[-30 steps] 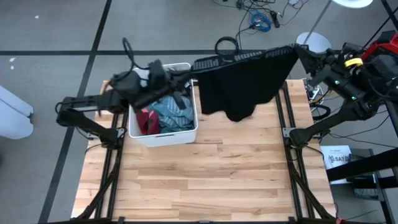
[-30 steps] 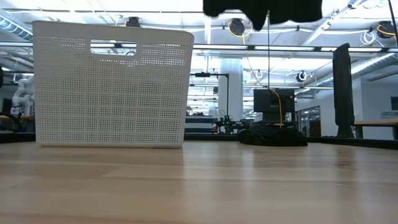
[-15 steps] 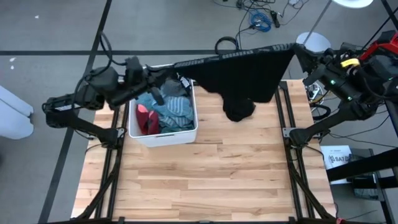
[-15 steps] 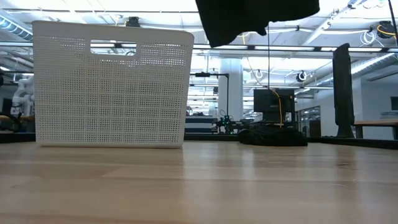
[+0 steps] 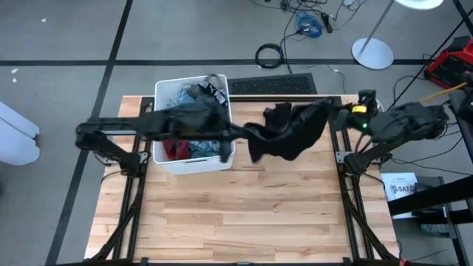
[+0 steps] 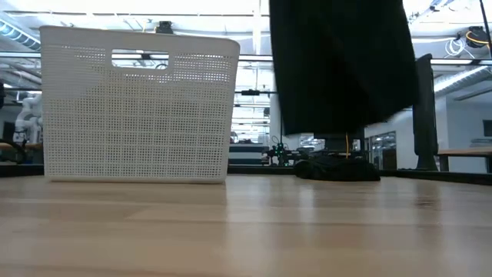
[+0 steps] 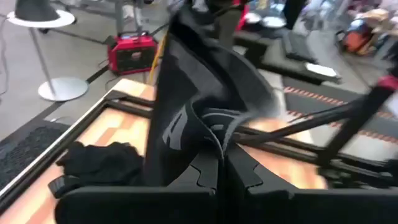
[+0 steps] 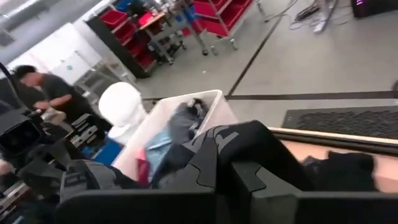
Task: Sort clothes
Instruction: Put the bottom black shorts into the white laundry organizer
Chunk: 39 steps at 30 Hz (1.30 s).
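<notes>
Overhead, your two arms hold a black garment (image 5: 290, 129) slung between them above the far half of the table (image 5: 244, 214), just right of the white bin (image 5: 194, 161). Your left gripper (image 5: 230, 134) and right gripper (image 5: 334, 112) are each clamped tight on an edge of the cloth, which sags in loose folds at its middle. From table level the limp, matte fabric hangs clear of the wood, though its lowest hem may be closer than it looks. A second dark heap (image 6: 338, 169) lies at the far edge, and the hanging cloth could snag it if lowered there. The perforated plastic bin holds more clothes (image 5: 194, 144), teal, red and grey, crumpled together; a slipping pinch would drop the garment unsorted.
</notes>
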Tool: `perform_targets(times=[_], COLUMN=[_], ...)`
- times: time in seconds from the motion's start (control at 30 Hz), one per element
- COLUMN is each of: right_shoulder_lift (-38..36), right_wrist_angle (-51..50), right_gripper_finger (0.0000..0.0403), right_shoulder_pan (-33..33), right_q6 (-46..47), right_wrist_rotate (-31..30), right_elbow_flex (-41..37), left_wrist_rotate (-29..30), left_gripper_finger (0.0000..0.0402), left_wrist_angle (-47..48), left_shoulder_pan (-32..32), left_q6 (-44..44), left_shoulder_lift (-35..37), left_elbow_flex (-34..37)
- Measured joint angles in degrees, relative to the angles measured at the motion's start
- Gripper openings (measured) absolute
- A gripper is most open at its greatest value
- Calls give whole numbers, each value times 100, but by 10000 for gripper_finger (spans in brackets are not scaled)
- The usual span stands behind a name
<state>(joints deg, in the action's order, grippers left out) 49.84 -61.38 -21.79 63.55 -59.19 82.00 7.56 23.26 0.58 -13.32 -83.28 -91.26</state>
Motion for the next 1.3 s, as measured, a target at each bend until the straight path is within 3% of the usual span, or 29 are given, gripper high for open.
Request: perform_targets(times=[0.17,0.27,0.47,0.6,0.7,0.8,0.93,1.13,1.3], right_shoulder_lift=[-514,-707,-841,-445,-12,393,610,630,529], right_wrist_angle=[144,709,2669,4975,6044,6112,5975,3327,2705], right_gripper_finger=[0,0,0,0,0,0,0,0,0], right_shoulder_pan=[-46,-358,-1549,-2560,-3153,-3651,-3804,-3426,-2811], right_q6=[35,149,1012,1658,2518,3393,4281,6270,6283], right_wrist_rotate=[-117,317,709,698,311,-13,-78,441,648], right_elbow_flex=[-605,-1224,-3264,-4633,-5071,-5086,-5018,-5033,-5027], left_wrist_rotate=[-505,-818,-446,-342,-278,-179,-40,120,87], left_gripper_finger=[5,5,5,5,5,5,5,5,5], left_wrist_angle=[-518,-549,358,528,759,1143,1370,2191,2283], left_shoulder_pan=[-443,-492,429,1181,1632,1983,2266,2051,1816], left_q6=[-107,-280,-394,-1242,-2048,-2805,-3558,-3754,-3495], left_shoulder_lift=[-544,-711,-984,-1318,-1551,-1767,-1887,-2159,-2366], left_elbow_flex=[2,0,0,231,413,451,453,452,452])
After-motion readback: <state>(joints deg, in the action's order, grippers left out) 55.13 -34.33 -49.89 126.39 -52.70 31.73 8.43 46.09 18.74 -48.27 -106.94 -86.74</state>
